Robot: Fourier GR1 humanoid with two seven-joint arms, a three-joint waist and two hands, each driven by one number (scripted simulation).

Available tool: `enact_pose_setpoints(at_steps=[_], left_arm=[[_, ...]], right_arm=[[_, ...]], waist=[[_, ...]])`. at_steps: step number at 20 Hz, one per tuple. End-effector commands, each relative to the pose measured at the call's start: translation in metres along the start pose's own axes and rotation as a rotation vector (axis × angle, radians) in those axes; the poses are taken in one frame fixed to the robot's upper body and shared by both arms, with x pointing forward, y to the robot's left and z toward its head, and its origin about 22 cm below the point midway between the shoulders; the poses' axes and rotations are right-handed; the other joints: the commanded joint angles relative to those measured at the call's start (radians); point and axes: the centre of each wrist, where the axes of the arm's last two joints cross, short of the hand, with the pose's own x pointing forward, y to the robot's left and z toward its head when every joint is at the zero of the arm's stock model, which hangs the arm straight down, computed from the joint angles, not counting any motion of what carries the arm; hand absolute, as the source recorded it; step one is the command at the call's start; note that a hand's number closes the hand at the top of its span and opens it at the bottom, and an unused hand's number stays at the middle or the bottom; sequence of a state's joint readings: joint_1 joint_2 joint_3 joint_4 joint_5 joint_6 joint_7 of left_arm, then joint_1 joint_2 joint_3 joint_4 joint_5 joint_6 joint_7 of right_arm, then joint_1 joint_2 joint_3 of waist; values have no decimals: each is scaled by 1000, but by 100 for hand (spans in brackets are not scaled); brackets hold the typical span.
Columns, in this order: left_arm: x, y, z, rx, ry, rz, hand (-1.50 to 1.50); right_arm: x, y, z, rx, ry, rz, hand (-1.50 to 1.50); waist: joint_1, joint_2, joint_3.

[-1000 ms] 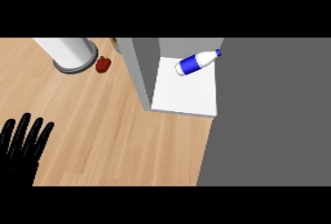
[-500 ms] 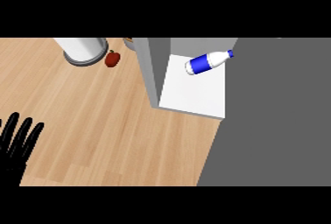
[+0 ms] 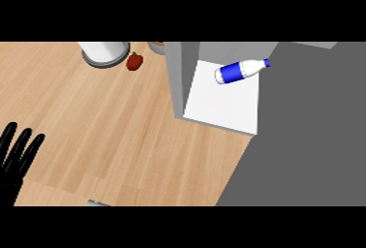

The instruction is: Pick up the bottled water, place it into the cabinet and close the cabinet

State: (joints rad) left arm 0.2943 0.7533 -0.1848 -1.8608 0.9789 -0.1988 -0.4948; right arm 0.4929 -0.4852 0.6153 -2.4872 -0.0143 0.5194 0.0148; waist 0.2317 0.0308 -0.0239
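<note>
So the white plastic water bottle with the blue label and blue cap point(image 3: 241, 70) is lying on its side on the white shelf floor inside the grey open-fronted cabinet point(image 3: 180, 72), cap pointing away from the cabinet's left wall. Left of the cabinet, on the light wooden counter point(image 3: 107, 126), there's a small red pepper-looking thing point(image 3: 134, 61), and a white cylinder on a grey base point(image 3: 105, 52) just beyond that. The black left hand point(image 3: 16, 162) sits well left of the cabinet at the view's edge, fingers straight and spread, holding nothing.
</note>
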Motion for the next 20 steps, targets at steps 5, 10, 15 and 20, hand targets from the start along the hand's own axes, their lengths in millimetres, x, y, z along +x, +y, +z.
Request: enact_pose_setpoints(at_steps=[5, 10, 15, 20], left_arm=[[7, 7, -1, -8, 6, -3, -150], [7, 12, 1, 2, 11, -6, -150], [11, 15, -3, 1, 2, -17, -150], [15, 15, -6, -25, -10, -12, -150]], right_arm=[[11, 3, -19, 130, -14, 58, 150], [13, -3, -20, 156, -2, 108, 150], [10, -5, -22, 121, -18, 83, 150], [1, -3, -23, 112, -23, -1, 150]], waist=[[2, -3, -4], [10, 1, -8], [-8, 5, -7], [14, 25, -6]])
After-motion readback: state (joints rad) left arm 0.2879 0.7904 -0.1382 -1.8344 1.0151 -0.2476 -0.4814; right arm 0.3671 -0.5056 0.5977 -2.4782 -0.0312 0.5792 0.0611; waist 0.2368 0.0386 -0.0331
